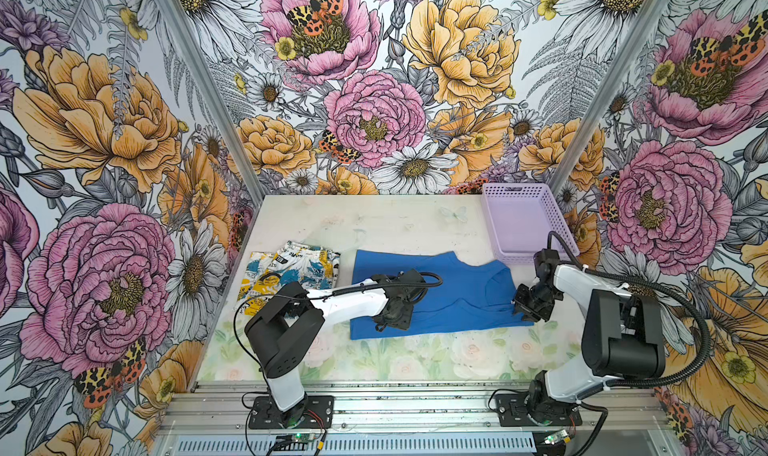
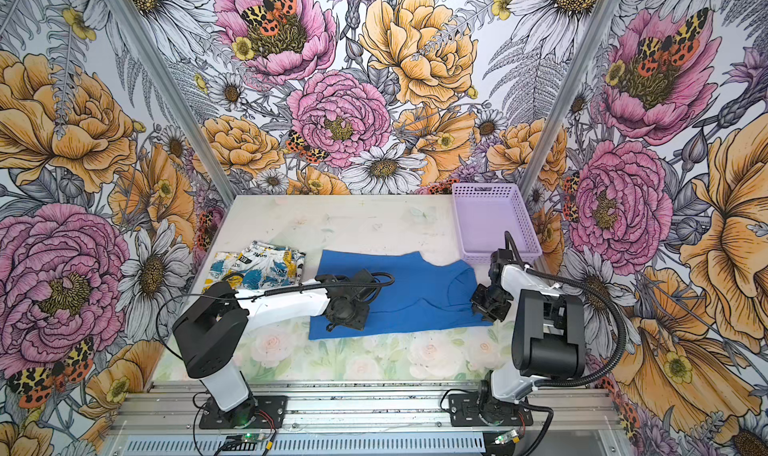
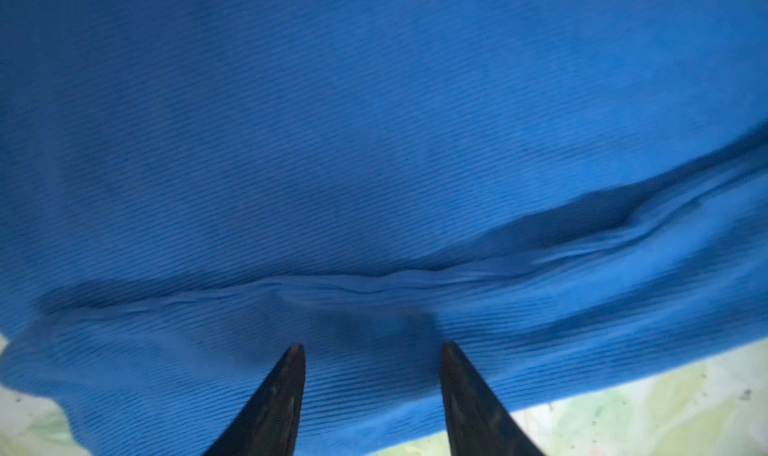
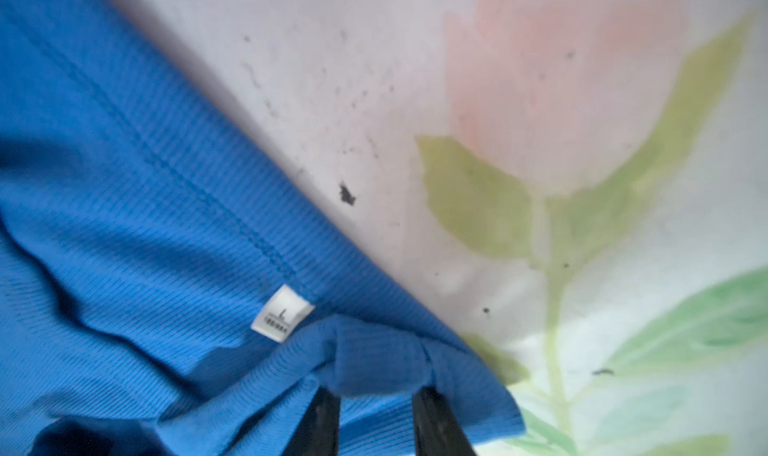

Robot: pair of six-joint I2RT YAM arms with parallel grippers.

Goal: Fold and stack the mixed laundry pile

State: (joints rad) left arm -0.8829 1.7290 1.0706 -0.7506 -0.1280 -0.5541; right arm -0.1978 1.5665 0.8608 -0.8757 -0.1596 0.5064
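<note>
Though unseen overhead, T-shirt point(image 4: 124, 192) tag point(image 4: 282, 313).

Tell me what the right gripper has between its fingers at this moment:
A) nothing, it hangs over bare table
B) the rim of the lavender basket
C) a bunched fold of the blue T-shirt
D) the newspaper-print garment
C: in the right wrist view, a bunched fold of the blue T-shirt sits pinched in the right gripper, close to the shirt's white size label.
</note>
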